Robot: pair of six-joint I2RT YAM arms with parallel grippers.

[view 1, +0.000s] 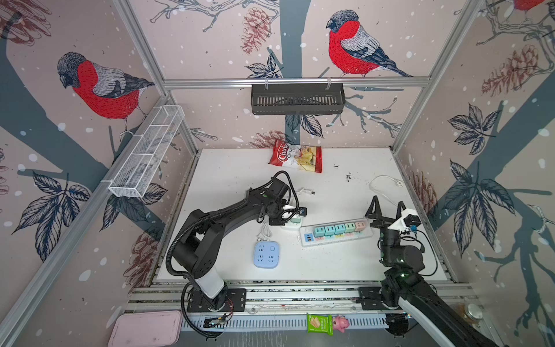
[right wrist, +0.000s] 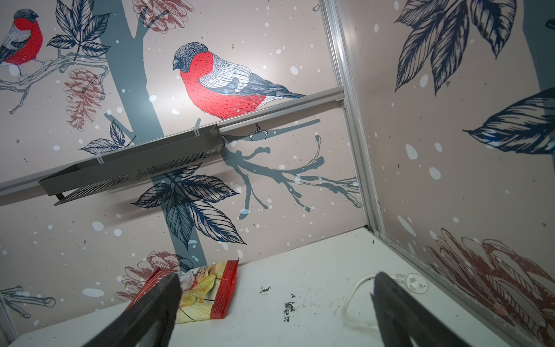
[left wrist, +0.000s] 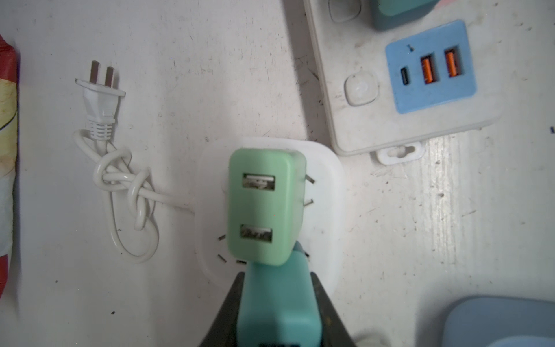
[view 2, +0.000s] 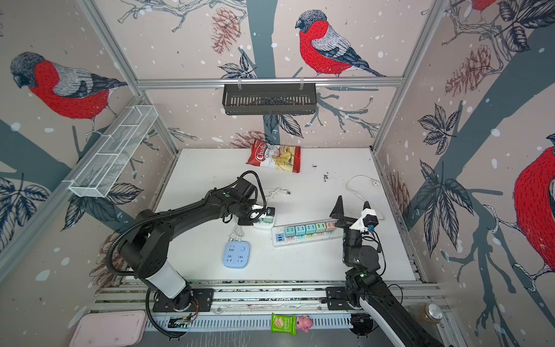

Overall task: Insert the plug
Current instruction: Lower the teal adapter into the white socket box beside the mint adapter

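While left pincer point(left wrist: 276, 282) clamps teal plug point(left wrist: 279, 303) beside green adapter point(left wrist: 264, 204), right pincer point(view 1: 387, 202) gapes aloft.

Red chip bag point(view 1: 295, 158) lies flat; black shelf point(view 1: 297, 99) hangs above.

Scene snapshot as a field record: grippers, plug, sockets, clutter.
left gripper: shut on teal plug, over white socket
teal plug: right beside light green adapter; cannot tell whether it is seated
light green adapter: upright on white socket
right gripper: open, raised, holds nothing
power strip: five coloured adapters in a row
blue socket: lies flat, nothing plugged in
chip bag: at the back, apart from the rest
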